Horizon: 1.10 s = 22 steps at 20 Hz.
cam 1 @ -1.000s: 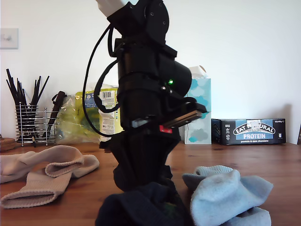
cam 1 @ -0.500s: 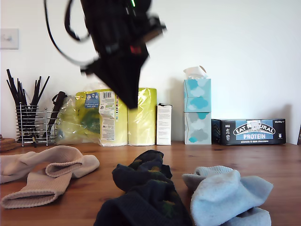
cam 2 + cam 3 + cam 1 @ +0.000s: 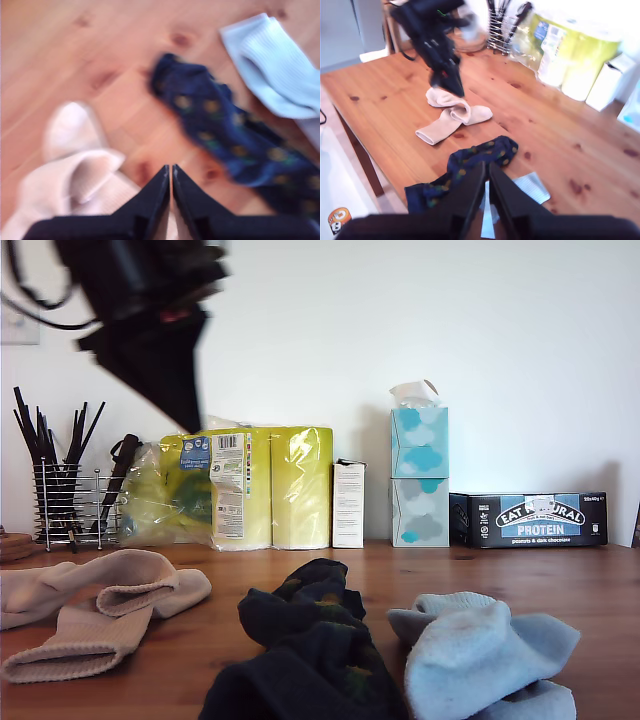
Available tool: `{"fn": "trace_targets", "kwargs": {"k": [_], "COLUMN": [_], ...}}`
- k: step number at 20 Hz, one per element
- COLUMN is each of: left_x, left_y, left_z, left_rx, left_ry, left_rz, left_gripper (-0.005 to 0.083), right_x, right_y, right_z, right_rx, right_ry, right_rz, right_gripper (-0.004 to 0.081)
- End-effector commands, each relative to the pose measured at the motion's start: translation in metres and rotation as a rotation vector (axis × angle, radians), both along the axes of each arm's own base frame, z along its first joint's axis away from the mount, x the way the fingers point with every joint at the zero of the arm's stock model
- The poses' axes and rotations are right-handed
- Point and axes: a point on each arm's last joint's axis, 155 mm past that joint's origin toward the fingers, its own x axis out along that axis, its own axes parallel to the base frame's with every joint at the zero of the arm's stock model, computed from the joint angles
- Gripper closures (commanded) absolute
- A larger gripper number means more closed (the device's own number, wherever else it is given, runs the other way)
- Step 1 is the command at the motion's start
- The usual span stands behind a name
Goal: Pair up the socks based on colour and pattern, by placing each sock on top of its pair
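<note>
Two beige socks (image 3: 100, 605) lie overlapped on the wooden table (image 3: 560, 580) at the exterior view's left. Dark navy socks with yellowish spots (image 3: 310, 640) are heaped in the front middle, and light blue socks (image 3: 480, 650) sit at their right. My first gripper (image 3: 188, 415) hangs high at the exterior view's upper left, blurred. In its own view my first gripper (image 3: 170, 170) is shut and empty above the beige socks (image 3: 85, 180), with the dark socks (image 3: 225, 130) and a light blue sock (image 3: 275, 65) beyond. My second gripper (image 3: 486, 167) is shut and empty, high over the dark socks (image 3: 470, 162).
Along the back wall stand a wire holder of black sticks (image 3: 60, 490), yellow-wrapped paper rolls (image 3: 250, 490), a small white box (image 3: 348, 502), stacked tissue boxes (image 3: 420, 470) and a protein bar box (image 3: 530, 518). The second wrist view shows the table's edge and a can (image 3: 337, 220) on the floor.
My first arm has risen off the dark socks and swung up toward the exterior view's left. The dark socks stay heaped on the table, now uncovered.
</note>
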Motion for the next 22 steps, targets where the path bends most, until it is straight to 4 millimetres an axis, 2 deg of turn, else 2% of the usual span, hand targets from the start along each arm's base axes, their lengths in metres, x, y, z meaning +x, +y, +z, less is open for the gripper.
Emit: {"fn": "trace_targets", "kwargs": {"k": [1,3,5,6,7,9,10,12,18,22], "left_x": [0.001,0.003,0.006,0.009,0.013,0.02,0.021,0.025,0.041,0.066], "left_y": [0.012,0.033,0.052,0.059,0.064,0.075,0.078,0.083,0.11,0.122], "left_z": [-0.009,-0.023,-0.04,-0.044,-0.048,-0.054,-0.058,-0.067,-0.108,-0.118], "left_rx": [-0.015,-0.02,0.015,0.039,0.067,0.14,0.171,0.244,0.413,0.473], "left_ry": [-0.001,0.036,0.063,0.059,0.042,0.001,-0.013,-0.036,0.01,-0.045], "left_rz": [0.003,0.043,0.045,0.024,-0.016,-0.111,-0.163,-0.252,-0.279,-0.259], "left_gripper": [0.0797,0.0797,0.0796,0.0758,0.064,0.0251,0.0122,0.0092,0.0097,0.0107], "right_x": [0.005,0.006,0.007,0.007,0.009,0.011,0.011,0.011,0.016,0.017], "right_y": [-0.001,-0.002,-0.002,-0.001,-0.001,0.001,0.001,0.0,-0.002,-0.002], "right_z": [-0.022,-0.043,-0.053,-0.053,-0.05,-0.046,-0.046,-0.046,-0.042,-0.041], "right_rx": [-0.013,-0.039,-0.053,-0.057,-0.051,-0.04,-0.04,-0.04,-0.048,-0.051], "right_ry": [0.05,0.087,0.103,0.099,0.089,0.071,0.071,0.071,0.038,0.028], "right_rz": [-0.03,-0.037,-0.035,-0.032,-0.032,-0.032,-0.033,-0.033,-0.051,-0.049], "right_gripper": [0.0782,0.0782,0.0782,0.0782,0.0782,0.0782,0.0782,0.0782,0.0782,0.0782]}}
